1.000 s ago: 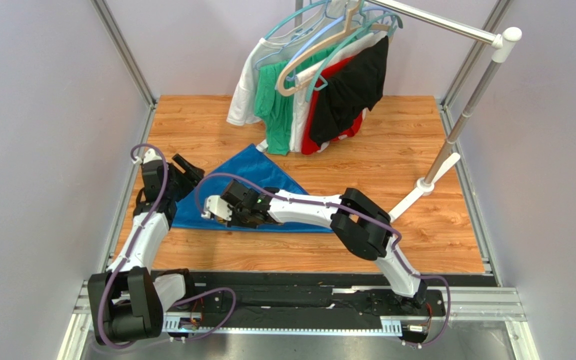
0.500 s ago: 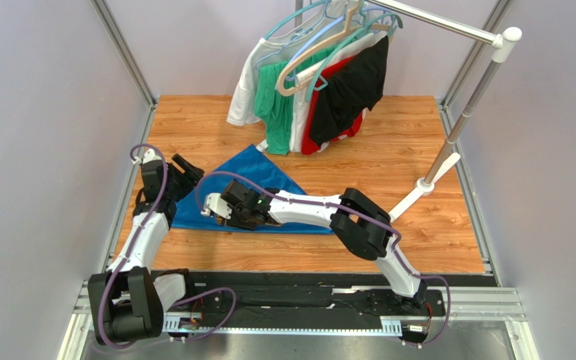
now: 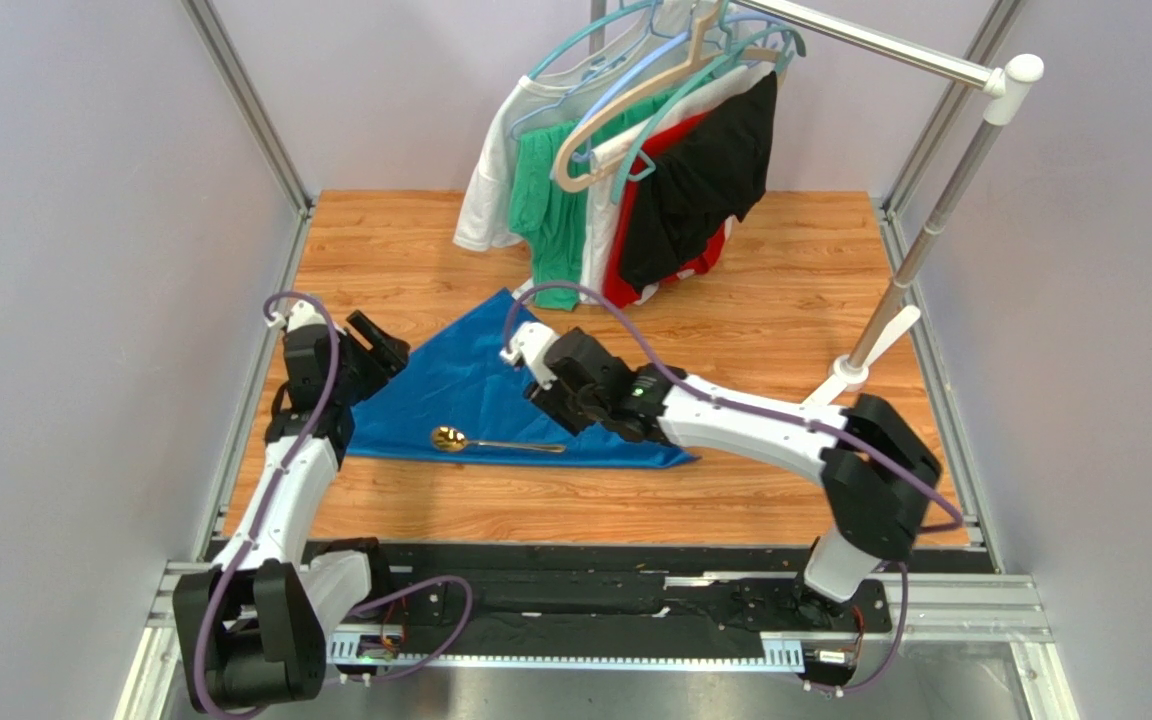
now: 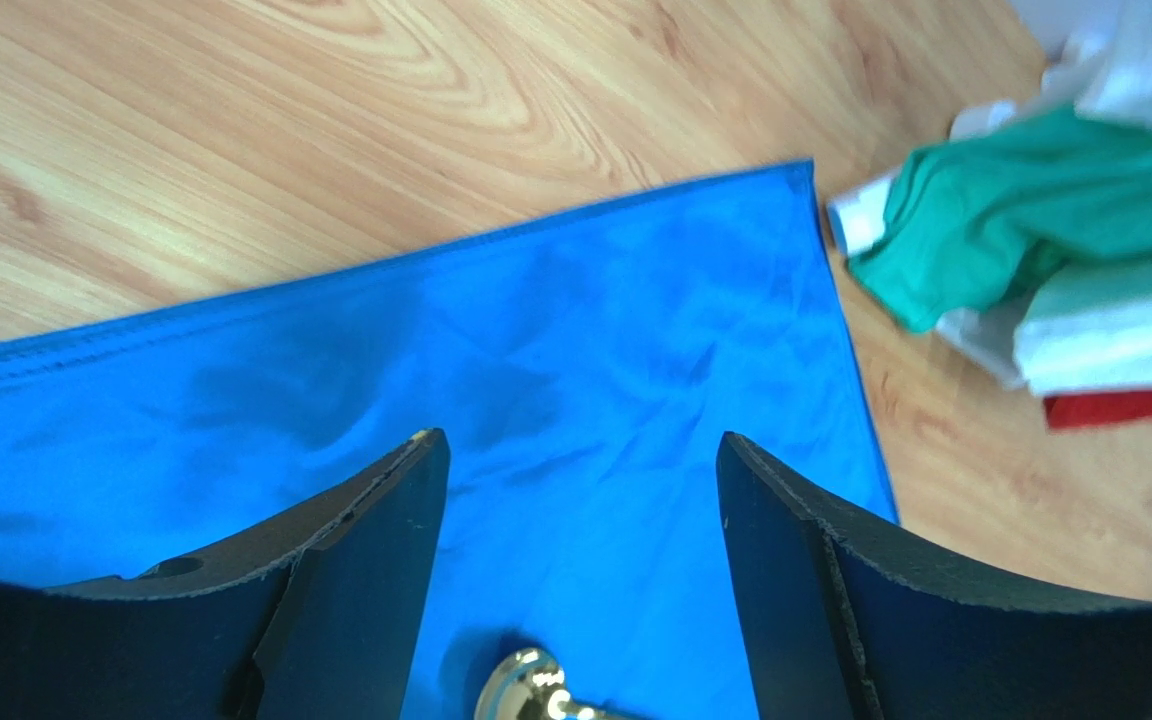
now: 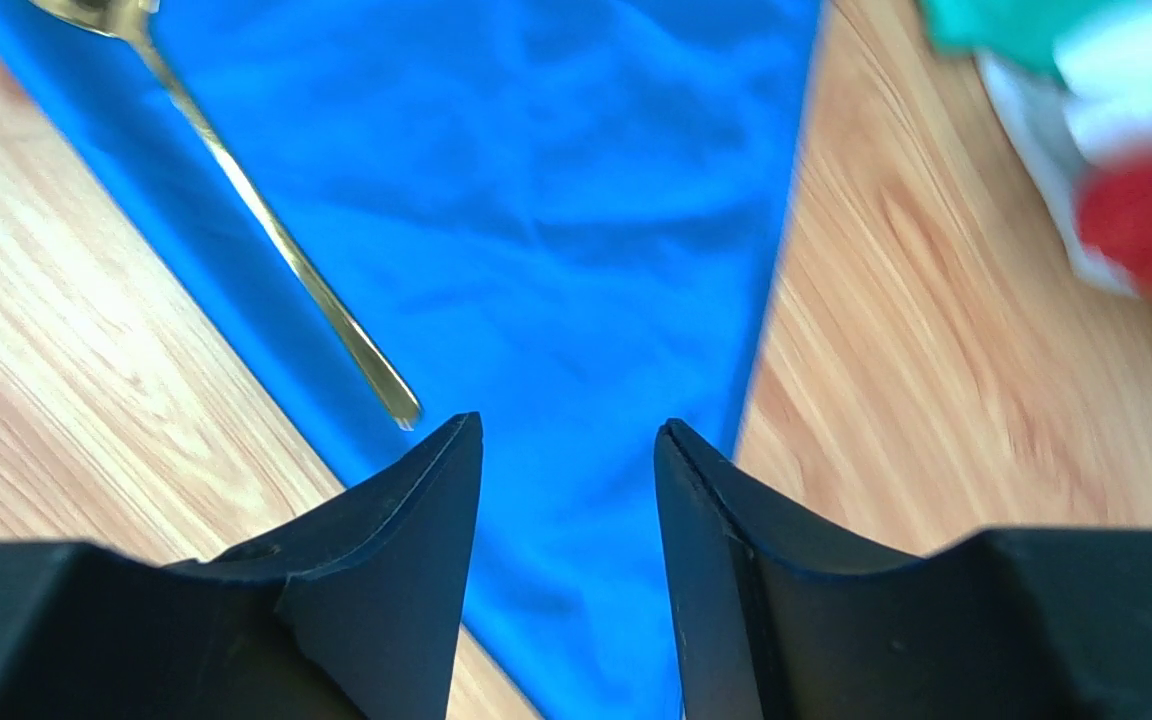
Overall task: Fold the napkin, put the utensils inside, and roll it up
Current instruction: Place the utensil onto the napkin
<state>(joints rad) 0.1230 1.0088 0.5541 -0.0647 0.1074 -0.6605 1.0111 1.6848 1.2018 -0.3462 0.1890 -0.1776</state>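
The blue napkin [image 3: 485,393] lies flat on the wooden table as a folded triangle. A gold spoon [image 3: 495,444] rests on its near edge, bowl to the left. My left gripper [image 3: 384,345] hovers open over the napkin's left part; in the left wrist view the napkin [image 4: 582,345] fills the gap of that gripper [image 4: 575,450], and the spoon's bowl [image 4: 530,687] shows just below. My right gripper [image 3: 534,365] is raised over the napkin's right part, open and empty. In the right wrist view that gripper [image 5: 567,428] looks down on the napkin [image 5: 537,195], with the spoon [image 5: 259,210] to its left.
Green, white, red and black garments [image 3: 627,173] hang on hangers at the back, their hems reaching the table just beyond the napkin's far tip. The rack's slanted pole [image 3: 920,240] and white foot [image 3: 845,372] stand at the right. Bare wood lies right of the napkin.
My right gripper opened, left the spoon on the napkin's near edge, and drew back up and to the right. The left arm barely moved.
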